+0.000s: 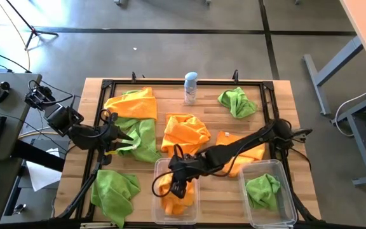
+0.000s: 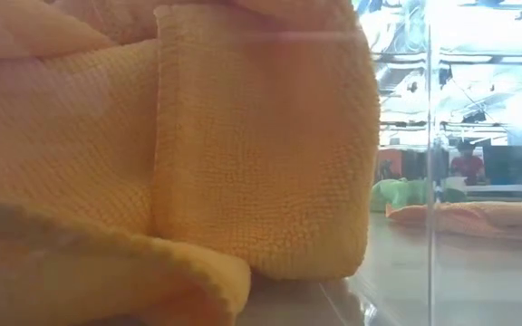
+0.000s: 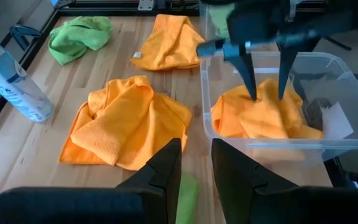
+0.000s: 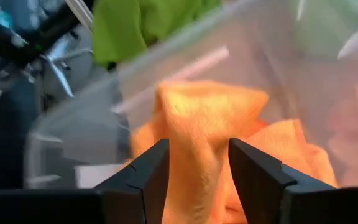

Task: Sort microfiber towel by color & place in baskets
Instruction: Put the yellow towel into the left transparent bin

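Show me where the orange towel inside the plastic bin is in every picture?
High view: the orange towel lies in the left bin, bottom middle, under the right gripper.
Low view: it fills the picture's left and middle, pressed close to the camera.
Left wrist view: it sits in the bin at right, below the right gripper's fingers.
Right wrist view: it bunches up at centre, between the fingers.
Shared landmark: the clear bin wall around it.

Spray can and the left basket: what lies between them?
High view: one crumpled orange towel lies between the spray can and the left basket.
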Controlling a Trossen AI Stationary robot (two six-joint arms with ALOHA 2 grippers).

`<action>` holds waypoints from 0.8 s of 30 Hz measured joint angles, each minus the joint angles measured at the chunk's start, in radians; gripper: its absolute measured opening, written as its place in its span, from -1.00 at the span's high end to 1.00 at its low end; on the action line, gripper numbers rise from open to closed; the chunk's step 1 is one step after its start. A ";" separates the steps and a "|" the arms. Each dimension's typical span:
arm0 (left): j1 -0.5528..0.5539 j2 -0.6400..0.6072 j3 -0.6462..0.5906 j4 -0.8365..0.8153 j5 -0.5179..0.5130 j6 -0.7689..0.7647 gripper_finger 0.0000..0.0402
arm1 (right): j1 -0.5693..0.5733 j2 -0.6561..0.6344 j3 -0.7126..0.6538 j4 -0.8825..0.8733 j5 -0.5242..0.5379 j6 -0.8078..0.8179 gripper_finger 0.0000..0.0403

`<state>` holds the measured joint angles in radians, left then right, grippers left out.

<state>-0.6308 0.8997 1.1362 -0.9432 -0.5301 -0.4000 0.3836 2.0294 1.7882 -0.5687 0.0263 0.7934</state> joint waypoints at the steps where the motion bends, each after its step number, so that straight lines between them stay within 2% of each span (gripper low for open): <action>1: 0.000 0.001 0.000 -0.003 0.000 -0.003 0.62 | 0.000 -0.014 0.000 0.000 0.012 -0.006 0.20; 4: 0.000 0.003 0.000 -0.009 0.000 -0.011 0.62 | 0.002 -0.064 0.000 -0.007 0.063 -0.035 0.22; 7: 0.000 0.003 0.000 -0.011 0.000 -0.016 0.62 | 0.011 -0.112 0.000 -0.053 0.107 -0.058 0.31; 9: 0.000 0.003 0.000 -0.011 0.000 -0.020 0.62 | 0.018 -0.140 0.000 -0.108 0.146 -0.060 0.44; 12: 0.003 0.009 0.000 -0.011 -0.003 -0.048 0.62 | 0.033 -0.180 0.001 -0.209 0.217 -0.013 0.74; 13: 0.003 0.012 0.000 -0.010 -0.004 -0.059 0.62 | 0.036 -0.192 0.001 -0.255 0.231 -0.012 0.85; 15: 0.005 0.022 0.000 -0.011 -0.004 -0.070 0.62 | 0.038 -0.208 0.001 -0.343 0.231 -0.015 0.96; 19: 0.005 0.054 0.000 -0.010 -0.010 -0.071 0.62 | 0.045 -0.226 0.001 -0.468 0.255 -0.053 0.91; 24: 0.012 0.114 0.000 0.010 -0.059 -0.070 0.62 | 0.048 -0.235 -0.031 -0.573 0.288 -0.157 0.98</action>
<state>-0.6185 1.0139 1.1362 -0.9336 -0.5893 -0.4699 0.4320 1.7942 1.7575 -1.1416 0.3145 0.6364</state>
